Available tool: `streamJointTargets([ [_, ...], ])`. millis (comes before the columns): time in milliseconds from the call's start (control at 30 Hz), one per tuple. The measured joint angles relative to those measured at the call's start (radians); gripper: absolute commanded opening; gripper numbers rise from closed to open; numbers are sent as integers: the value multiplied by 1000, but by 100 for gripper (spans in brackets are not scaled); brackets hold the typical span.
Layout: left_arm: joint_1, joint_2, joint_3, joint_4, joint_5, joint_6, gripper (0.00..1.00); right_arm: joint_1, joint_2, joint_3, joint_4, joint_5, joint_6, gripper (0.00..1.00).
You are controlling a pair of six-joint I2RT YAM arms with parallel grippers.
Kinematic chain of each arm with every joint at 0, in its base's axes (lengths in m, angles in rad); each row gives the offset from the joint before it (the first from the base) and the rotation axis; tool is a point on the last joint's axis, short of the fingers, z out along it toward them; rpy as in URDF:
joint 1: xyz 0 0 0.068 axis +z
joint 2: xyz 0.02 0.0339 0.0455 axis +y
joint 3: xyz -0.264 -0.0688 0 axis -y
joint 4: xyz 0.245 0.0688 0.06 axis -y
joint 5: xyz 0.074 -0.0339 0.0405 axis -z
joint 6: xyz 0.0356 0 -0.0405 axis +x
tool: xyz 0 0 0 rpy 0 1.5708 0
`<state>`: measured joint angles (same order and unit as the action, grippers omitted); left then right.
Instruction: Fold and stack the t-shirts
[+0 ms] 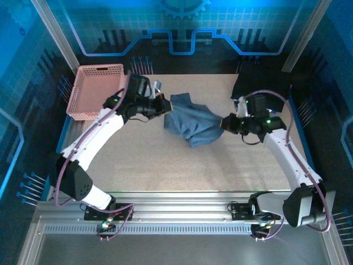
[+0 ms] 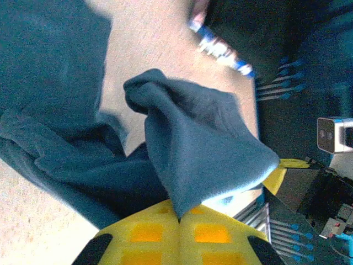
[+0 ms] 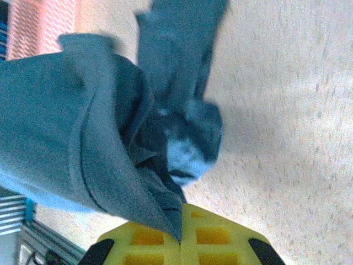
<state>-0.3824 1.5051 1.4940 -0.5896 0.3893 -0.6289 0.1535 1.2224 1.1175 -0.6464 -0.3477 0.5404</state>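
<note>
**Operator:** Nearest my wrist camera is my left pincer (image 2: 179,220): yellow jaws fully closed, pinching a fold of the shirt (image 2: 204,143).

**Colleague:** And the other one?

**Operator:** My right pincer (image 3: 181,236) is clamped just as tight on the same shirt.

**Colleague:** Where does the shirt lie?

**Operator:** Bunched at mid-tabletop (image 1: 182,171), stretched between my two arms. The left grips its 10 o'clock edge, the right its 3 o'clock edge. The basket (image 1: 94,91) sits at the tabletop's 10 o'clock corner, apart from it.

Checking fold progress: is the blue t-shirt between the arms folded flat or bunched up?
Bunched: the t-shirt is crumpled between the left gripper and right gripper, both shut on it.
</note>
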Motion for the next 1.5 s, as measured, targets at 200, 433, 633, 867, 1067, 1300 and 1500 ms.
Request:
streamJointTargets([
  [200, 48, -34, 186, -36, 4, 57, 0, -100, -40, 240, 16, -89, -9, 0],
  [433, 49, -53, 480, -64, -20, 166, 0, -115, -62, 492, 63, -193, -10, 0],
  [633, 49, -132, 535, -55, -39, 256, 0, -115, -98, 630, 79, -258, -10, 0],
  [867, 49, -196, 541, -25, -46, 388, 0, -116, -123, 710, 63, -304, -13, 0],
  [1067, 49, -220, 439, 48, -22, 439, 0, -136, -127, 724, -63, -300, -72, 0],
  [1300, 50, -71, 357, 146, 35, 452, 3, -175, -58, 673, -253, -188, -171, 0],
  [1500, 68, 309, 454, 226, -33, 394, 80, -194, 242, 582, -205, -71, -186, 71],
])
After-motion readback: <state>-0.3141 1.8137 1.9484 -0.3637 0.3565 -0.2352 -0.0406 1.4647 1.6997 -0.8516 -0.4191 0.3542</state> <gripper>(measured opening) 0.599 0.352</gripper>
